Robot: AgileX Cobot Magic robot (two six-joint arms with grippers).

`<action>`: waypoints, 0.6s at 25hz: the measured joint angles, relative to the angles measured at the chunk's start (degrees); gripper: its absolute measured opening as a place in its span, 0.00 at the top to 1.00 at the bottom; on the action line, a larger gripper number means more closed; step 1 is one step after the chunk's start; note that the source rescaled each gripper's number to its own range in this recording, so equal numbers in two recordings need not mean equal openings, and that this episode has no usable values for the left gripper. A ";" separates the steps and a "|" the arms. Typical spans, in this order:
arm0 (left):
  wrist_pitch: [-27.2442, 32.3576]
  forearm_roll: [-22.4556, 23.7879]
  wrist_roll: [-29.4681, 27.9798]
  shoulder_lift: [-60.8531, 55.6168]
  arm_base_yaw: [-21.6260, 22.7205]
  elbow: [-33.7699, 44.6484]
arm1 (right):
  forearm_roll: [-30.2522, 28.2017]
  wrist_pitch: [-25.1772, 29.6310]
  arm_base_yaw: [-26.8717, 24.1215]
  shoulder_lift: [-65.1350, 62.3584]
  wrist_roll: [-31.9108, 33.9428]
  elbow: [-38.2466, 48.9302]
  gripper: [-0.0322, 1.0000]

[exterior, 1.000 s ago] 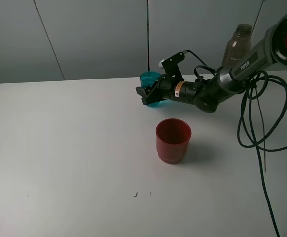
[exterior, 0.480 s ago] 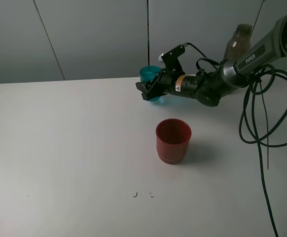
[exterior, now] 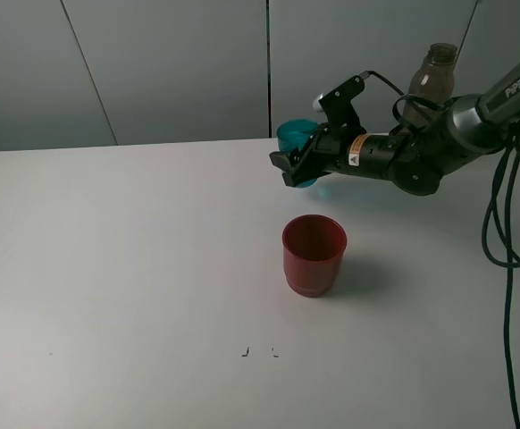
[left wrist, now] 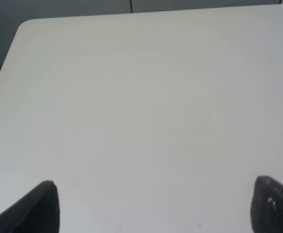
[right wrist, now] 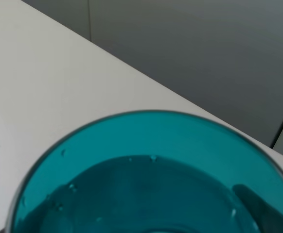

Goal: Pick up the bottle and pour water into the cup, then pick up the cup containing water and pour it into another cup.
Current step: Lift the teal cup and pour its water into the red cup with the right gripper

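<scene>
exterior high: your right gripper (exterior: 296, 170) is clamped around the cup (exterior: 294, 138), reaching in from the right side. the teal tumbler sits upright between the fingers, toward the back of the table (exterior: 108, 268). whether its base is clear of the surface is hard to tell here. another cup (exterior: 314, 255), the wide red one, stands on the table nearer the camera than the held cup, and the two do not touch. the bottle (exterior: 431, 76) stands upright at the back right, behind the arm.

left wrist: your left gripper (left wrist: 158, 208) has its jaws spread wide. only the two dark fingertips (left wrist: 44, 206) show, with bare white table (left wrist: 132, 97) between them and nothing gripped.

right wrist: the cup (right wrist: 151, 145) fills the view from above, with water inside and small bubbles on the inner wall. the table (right wrist: 34, 73) edge and a grey wall lie beyond.
</scene>
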 joint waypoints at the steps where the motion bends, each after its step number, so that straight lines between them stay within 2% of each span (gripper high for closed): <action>1: 0.00 0.00 0.00 0.00 0.00 0.00 | 0.00 -0.01 -0.12 -1.04 0.00 1.06 0.93; 15: 0.00 0.00 0.00 0.00 0.00 0.00 | 4.78 -0.01 -1.30 -14.01 -3.33 14.34 0.93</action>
